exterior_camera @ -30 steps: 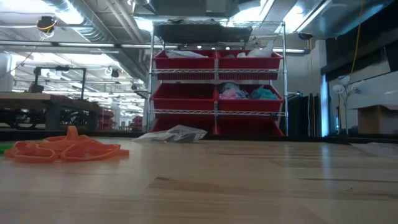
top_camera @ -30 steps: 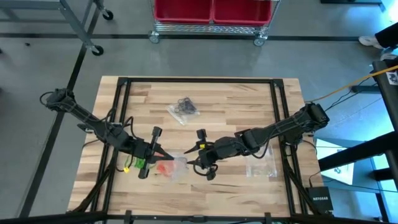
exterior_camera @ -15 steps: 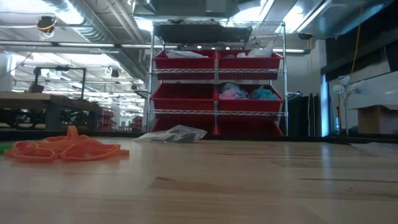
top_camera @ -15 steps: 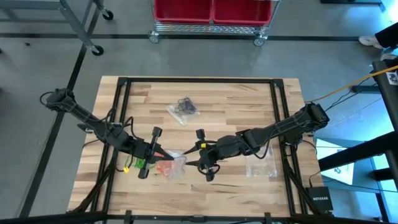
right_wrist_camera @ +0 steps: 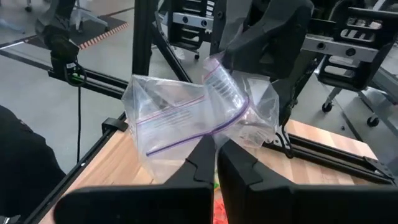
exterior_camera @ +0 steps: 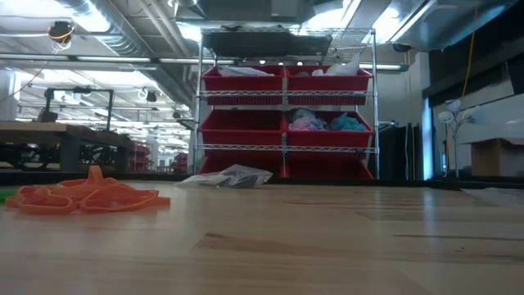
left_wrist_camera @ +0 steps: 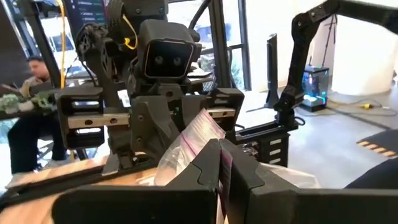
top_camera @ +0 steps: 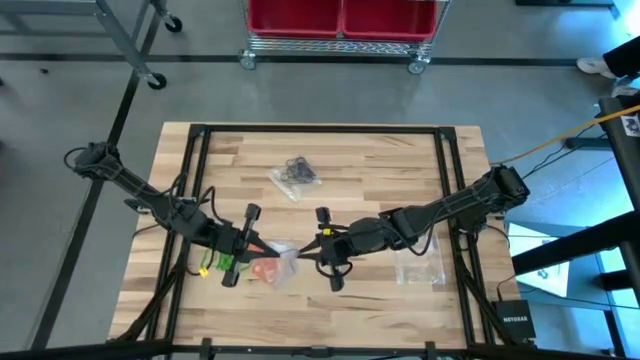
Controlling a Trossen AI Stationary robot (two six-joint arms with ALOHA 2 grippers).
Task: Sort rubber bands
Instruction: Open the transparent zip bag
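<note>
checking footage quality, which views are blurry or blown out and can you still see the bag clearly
Low view: the near table is soft, with the orange rubber bands slightly blurred, and the ceiling lights glare. Left wrist view: bright windows wash out the background, and the left gripper is dark against them. Right wrist view: the clear plastic bag is sharp, its purple zip line readable. High view: evenly lit.

The clear bag [top_camera: 283,258] lets the orange rubber bands [top_camera: 264,270] beneath it show through.

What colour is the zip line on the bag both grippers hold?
Purple, on the clear bag; the right wrist view shows it best.
</note>
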